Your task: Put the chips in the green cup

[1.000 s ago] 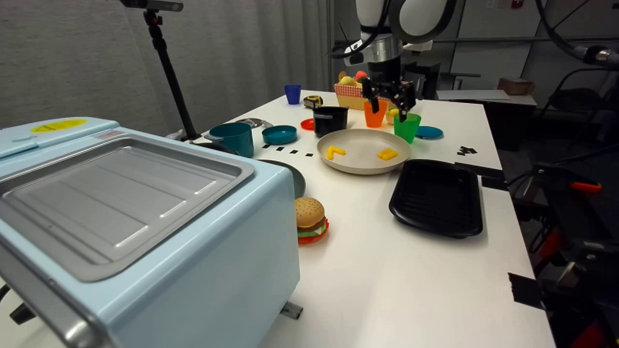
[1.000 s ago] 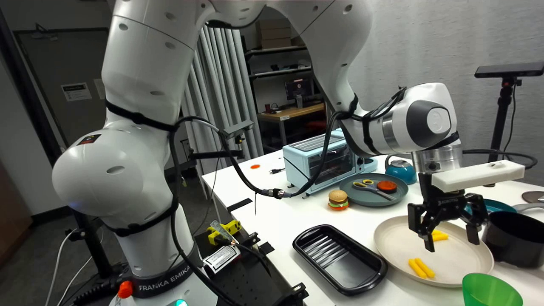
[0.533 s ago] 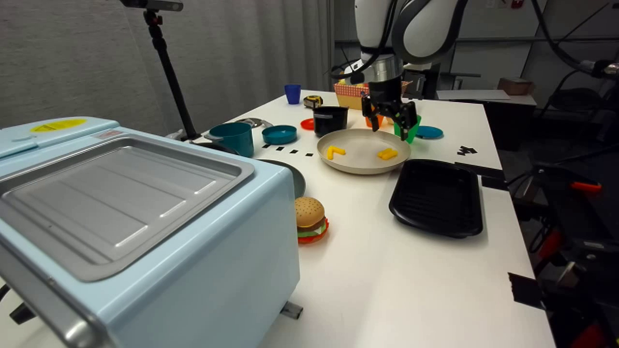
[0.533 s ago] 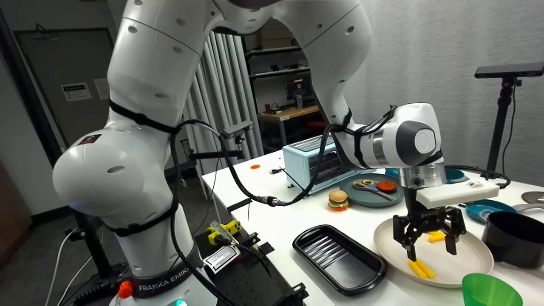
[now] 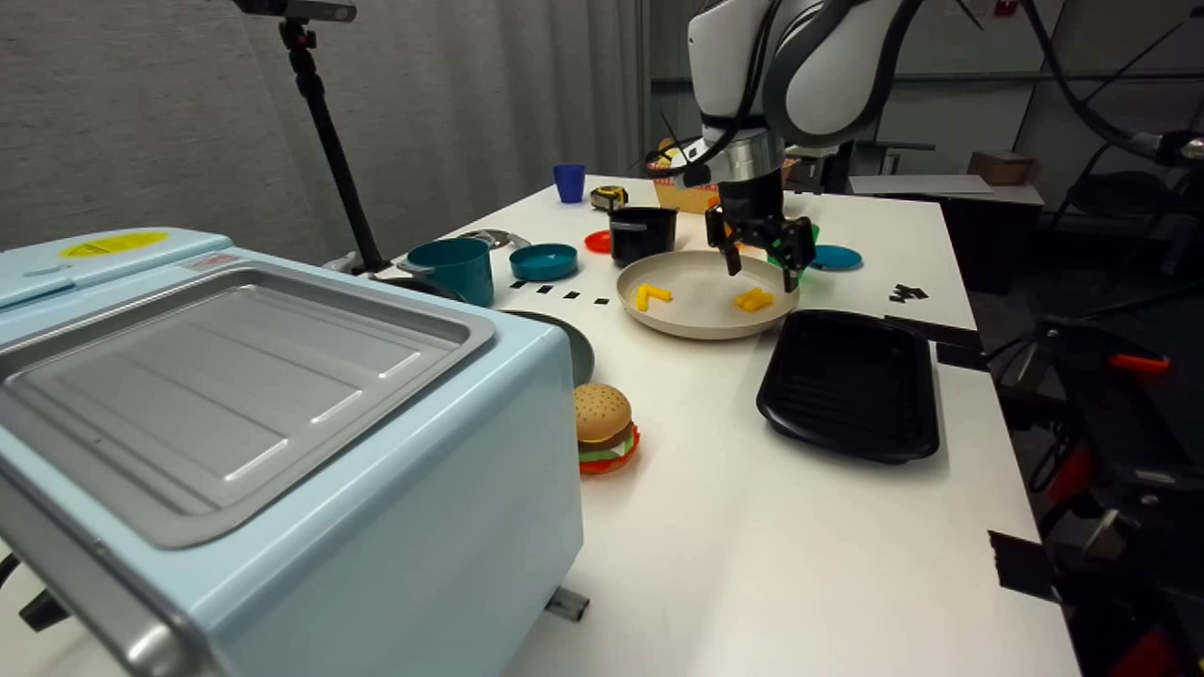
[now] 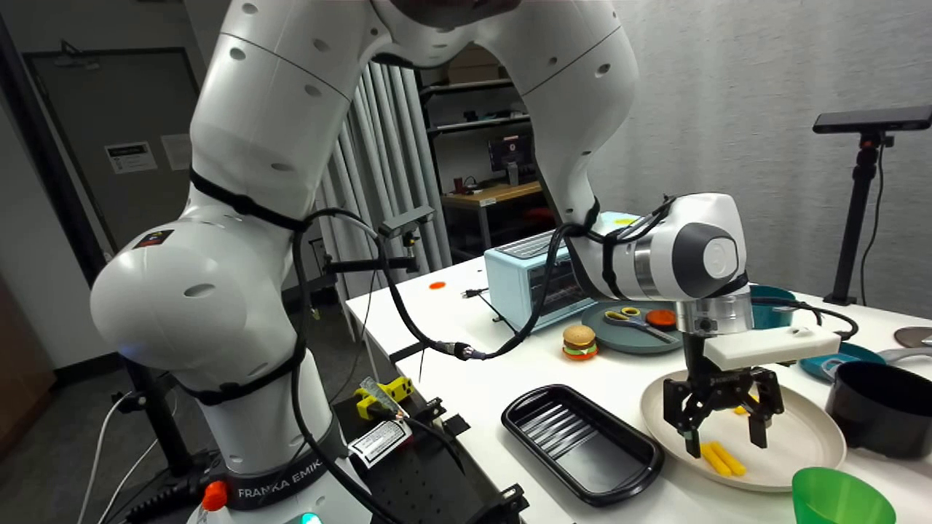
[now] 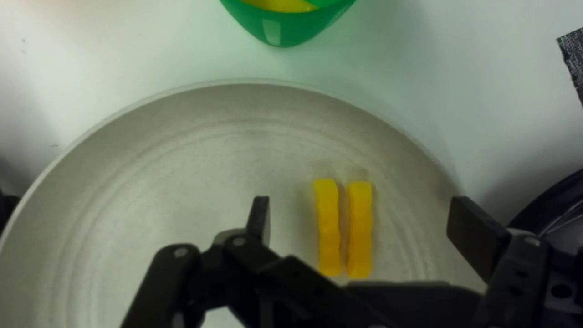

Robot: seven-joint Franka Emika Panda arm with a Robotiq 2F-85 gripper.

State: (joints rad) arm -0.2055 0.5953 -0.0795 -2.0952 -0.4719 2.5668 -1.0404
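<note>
Several yellow chips lie in two pairs on the cream plate (image 5: 696, 320). One pair (image 5: 654, 294) lies on the plate's far side from the green cup; the nearer pair (image 6: 722, 458) lies close to the rim. In the wrist view that nearer pair, a chip (image 7: 328, 228) and a parallel chip (image 7: 360, 230), appears between my fingers, untouched. My gripper (image 6: 725, 445) hangs low over the plate, wide open and holding nothing. The green cup (image 6: 841, 498) stands just beyond the rim; something yellow shows inside it in the wrist view. My gripper partly hides the cup in an exterior view.
A black tray (image 6: 575, 437) sits close beside the plate, and a black pot (image 6: 881, 411) stands on its other side. A toy burger (image 5: 604, 428) and the light blue toaster oven (image 5: 423, 451) are farther off. A blue lid (image 5: 835, 258) lies behind the cup.
My gripper has come down toward the plate and shifted over the chips nearer the cup. Its jaws have stayed open. The chips, plate and cup have not moved.
</note>
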